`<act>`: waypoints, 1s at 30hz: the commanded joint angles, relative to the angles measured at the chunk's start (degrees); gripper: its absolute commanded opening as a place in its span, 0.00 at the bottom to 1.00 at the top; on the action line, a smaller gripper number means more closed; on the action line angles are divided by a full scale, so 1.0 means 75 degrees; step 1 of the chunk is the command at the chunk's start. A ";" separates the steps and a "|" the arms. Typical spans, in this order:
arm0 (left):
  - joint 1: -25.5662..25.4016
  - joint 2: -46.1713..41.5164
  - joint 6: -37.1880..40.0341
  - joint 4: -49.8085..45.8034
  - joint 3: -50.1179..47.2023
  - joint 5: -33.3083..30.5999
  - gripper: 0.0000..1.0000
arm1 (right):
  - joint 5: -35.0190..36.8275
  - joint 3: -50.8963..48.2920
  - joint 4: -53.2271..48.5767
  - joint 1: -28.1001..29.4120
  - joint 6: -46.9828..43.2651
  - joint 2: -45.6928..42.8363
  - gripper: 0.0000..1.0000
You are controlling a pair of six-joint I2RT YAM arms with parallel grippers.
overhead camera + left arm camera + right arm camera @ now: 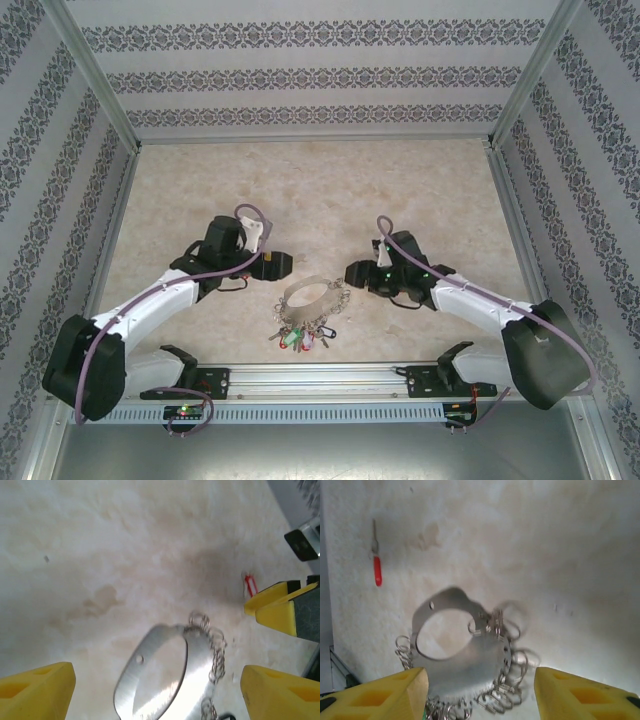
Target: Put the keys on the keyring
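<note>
The keyring lies flat on the table, toward the near edge and between the 2 arms, its coloured tags bunched at its near side. The left gripper sits just left of it and the right gripper just right, both pointing inward. Each stands released, its yellow fingers spread wide with nothing between them. 2 keys lie loose on the table, off the ring. The solid red key rests well apart from the ring. The key with the white window lies close to a right-gripper finger.
</note>
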 commanded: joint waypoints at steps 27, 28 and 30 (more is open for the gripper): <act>-0.0975 0.1992 0.0375 -0.1185 0.0732 -0.0662 0.83 | 0.0255 -0.0778 0.1790 0.1474 0.2037 0.1118 0.52; -0.0966 0.2035 0.0348 -0.1207 0.0723 -0.0746 0.83 | 0.0381 -0.0853 0.1959 0.1487 0.2172 0.1118 0.52; -0.0974 0.2147 0.0331 -0.1181 0.0712 -0.0742 0.82 | 0.0538 -0.1005 0.2398 0.1462 0.2376 0.1100 0.51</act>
